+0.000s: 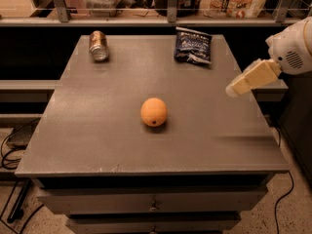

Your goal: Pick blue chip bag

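So the gripper (233,88) is hanging over the right-hand edge of the desk (97,130), cream-coloured tip pointing in and down toward the top. Honestly can't tell from this angle if it's open or closed. The blue chip bag (193,46) is lying flat at the far edge of the desk, left of and beyond the gripper tip, clearly apart from it. An orange (154,112) sits left of the tip and a bit nearer the camera. A can (98,46) lies on its side way past the bag on the left.
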Controlling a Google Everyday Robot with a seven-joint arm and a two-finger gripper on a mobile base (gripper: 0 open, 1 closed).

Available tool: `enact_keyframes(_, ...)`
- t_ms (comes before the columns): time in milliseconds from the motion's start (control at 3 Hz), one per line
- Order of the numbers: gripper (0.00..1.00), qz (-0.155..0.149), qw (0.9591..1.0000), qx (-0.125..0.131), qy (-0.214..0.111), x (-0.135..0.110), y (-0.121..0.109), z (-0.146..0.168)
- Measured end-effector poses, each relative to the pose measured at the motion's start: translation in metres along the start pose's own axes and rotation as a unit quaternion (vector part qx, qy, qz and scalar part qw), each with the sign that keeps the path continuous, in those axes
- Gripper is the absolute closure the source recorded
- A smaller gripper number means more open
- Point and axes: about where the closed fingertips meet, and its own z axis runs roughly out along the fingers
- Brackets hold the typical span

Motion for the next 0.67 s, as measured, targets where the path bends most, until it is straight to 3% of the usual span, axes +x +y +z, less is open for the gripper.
enact_keyframes(333,0.0,0.0,1.0,0.0,0.0,0.0,0.0,0.0)
enact_keyframes(667,0.0,0.036,0.9987,0.006,-0.034,-0.011,-0.011,0.014)
